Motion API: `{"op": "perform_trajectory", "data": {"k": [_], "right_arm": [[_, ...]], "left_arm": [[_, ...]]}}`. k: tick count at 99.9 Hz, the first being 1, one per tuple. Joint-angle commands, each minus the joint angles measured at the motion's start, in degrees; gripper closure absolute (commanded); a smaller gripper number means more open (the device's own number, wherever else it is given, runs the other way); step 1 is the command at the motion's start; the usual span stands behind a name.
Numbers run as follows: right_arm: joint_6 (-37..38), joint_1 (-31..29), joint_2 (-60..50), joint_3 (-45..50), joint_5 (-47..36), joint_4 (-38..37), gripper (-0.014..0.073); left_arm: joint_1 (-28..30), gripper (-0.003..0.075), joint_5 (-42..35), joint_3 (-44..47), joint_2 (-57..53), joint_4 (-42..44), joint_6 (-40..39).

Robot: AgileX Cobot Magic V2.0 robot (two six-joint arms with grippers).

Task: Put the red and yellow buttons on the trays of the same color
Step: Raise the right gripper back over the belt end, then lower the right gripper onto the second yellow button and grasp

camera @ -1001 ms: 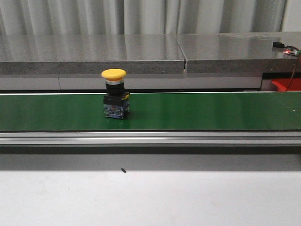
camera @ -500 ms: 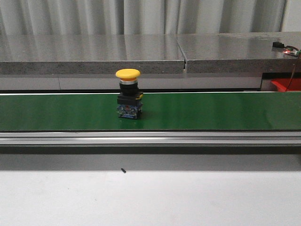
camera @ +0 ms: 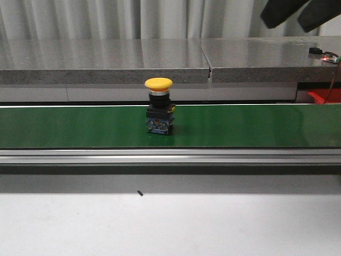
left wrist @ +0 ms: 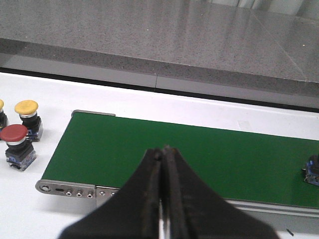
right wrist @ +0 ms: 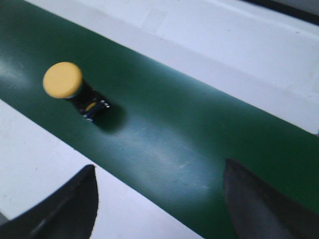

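Note:
A yellow button [camera: 159,106] with a black base stands upright on the green conveyor belt [camera: 240,125]. My right gripper [camera: 290,21] hangs open high above the belt, well to the right of that button. In the right wrist view, the yellow button [right wrist: 67,84] lies far from the open right gripper [right wrist: 159,172], with nothing between the fingers. My left gripper [left wrist: 163,149] is shut and empty over the belt's left end. On the white table beside that end stand a yellow button [left wrist: 27,117] and a red button [left wrist: 15,144]. A red tray [camera: 321,96] corner shows at far right. The yellow tray is out of view.
A grey stone counter [camera: 160,58] runs behind the belt. The belt's metal rail [camera: 170,156] borders its near side, with white table [camera: 170,224] in front. Another button's edge [left wrist: 1,113] peeks in next to the waiting pair. A small device with wires [camera: 322,54] lies on the counter.
The yellow button has ridden the belt to the right. My right gripper has come into the top right of the front view.

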Motion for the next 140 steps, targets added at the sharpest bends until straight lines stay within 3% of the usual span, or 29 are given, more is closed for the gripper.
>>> {"op": "perform_trajectory", "data": {"k": [1,32,102,126,140], "right_arm": [[-0.53,2.79,0.69,-1.45,-3.15,1.39,0.0064],[-0.56,10.10,7.97,-2.23,-7.68,0.51,0.0064],[-0.96,11.60,19.52,-10.71,-9.41,-1.65,0.0070],[-0.96,11.60,19.75,-10.71,-9.48,-1.75,0.0283],[-0.96,11.60,19.69,-10.71,-8.37,-1.75,0.0305]], "left_arm": [[-0.48,0.0741,-4.03,-1.47,0.56,-0.54,0.06],[-0.48,0.0741,-4.03,-1.47,0.56,-0.54,0.06],[-0.48,0.0741,-4.03,-1.47,0.56,-0.54,0.06],[-0.48,0.0741,-4.03,-1.47,0.56,-0.54,0.06],[-0.48,0.0741,-4.03,-1.47,0.56,-0.54,0.06]]}}
